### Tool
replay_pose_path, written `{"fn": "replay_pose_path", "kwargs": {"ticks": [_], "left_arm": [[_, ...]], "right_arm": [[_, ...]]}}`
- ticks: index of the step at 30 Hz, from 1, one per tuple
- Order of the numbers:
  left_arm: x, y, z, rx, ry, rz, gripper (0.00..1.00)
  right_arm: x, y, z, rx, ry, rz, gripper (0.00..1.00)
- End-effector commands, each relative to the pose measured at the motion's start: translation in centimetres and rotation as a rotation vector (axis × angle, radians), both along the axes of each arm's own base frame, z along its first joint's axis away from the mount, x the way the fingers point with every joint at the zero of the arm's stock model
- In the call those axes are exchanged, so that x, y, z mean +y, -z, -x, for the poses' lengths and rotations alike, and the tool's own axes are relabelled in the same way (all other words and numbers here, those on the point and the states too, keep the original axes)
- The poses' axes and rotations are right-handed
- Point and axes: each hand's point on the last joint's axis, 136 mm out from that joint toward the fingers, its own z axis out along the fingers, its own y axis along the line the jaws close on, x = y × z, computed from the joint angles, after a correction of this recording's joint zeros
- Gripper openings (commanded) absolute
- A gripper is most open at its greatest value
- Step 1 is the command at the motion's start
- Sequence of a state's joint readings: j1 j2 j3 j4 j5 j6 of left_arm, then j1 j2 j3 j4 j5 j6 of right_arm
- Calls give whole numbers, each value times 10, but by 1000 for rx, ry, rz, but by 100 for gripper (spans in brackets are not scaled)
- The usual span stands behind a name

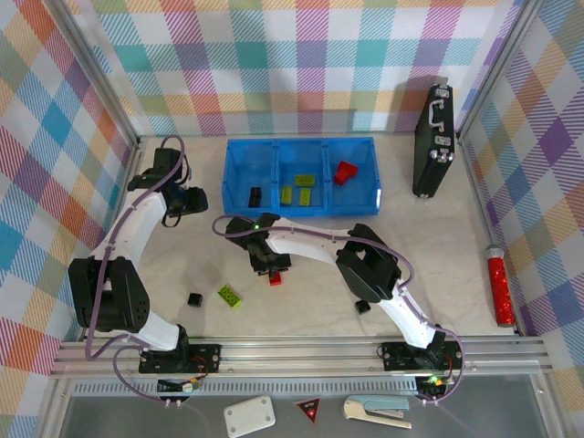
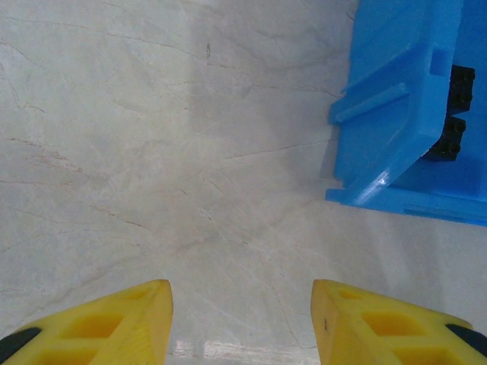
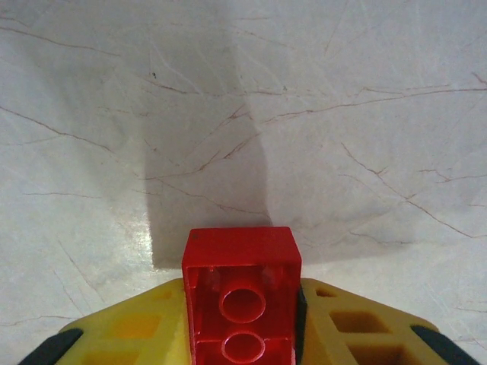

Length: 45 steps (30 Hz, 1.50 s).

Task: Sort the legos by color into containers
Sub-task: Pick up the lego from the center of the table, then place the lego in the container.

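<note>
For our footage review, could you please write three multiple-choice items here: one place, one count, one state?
1. Where does the loose lime-green brick lie? A) on the black case B) on the metal rail C) on the table near a black cube
2. How many lime-green bricks lie in the blue tray's middle compartment? A) three B) none C) five
3. What state is the right claw in? A) open, empty B) shut on a red brick C) shut on a black cube
Answers: 1 C, it rests on the table; 2 A, three show from above; 3 B, the brick sits clamped in it.
</note>
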<state>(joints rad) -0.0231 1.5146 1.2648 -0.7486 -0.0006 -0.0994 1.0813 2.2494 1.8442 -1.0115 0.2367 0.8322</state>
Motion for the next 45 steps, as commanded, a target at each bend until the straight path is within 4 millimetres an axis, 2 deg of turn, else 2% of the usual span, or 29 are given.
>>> {"fn": "replay_pose_path", "kwargs": {"ticks": [1, 6, 12, 18, 24, 32, 37, 45], "left_arm": [[4, -4, -1, -21, -2, 3, 51], [3, -4, -2, -20, -1, 5, 51], [3, -3, -2, -21, -2, 8, 51], [2, -3, -3, -19, 3, 13, 51], [2, -3, -3, -22, 3, 12, 51], [3, -3, -3, -22, 4, 11, 51], [3, -2, -3, -19, 6, 11, 51], [2, -1, -3, -18, 9, 17, 51]], "right_arm": [[-3, -18, -2, -35, 10, 0, 33], [-8, -32, -5, -46, -12, -12, 33], [-26, -45, -11, -47, -30, -43, 33], [-51, -52, -17, -26, -43, -45, 33], [-86, -57, -31, -15, -25, -37, 32], [-139, -71, -67, -34, 13, -41, 31], [-168, -82, -99, -66, 44, -45, 31], [-198, -93, -156, -117, 77, -42, 31]]}}
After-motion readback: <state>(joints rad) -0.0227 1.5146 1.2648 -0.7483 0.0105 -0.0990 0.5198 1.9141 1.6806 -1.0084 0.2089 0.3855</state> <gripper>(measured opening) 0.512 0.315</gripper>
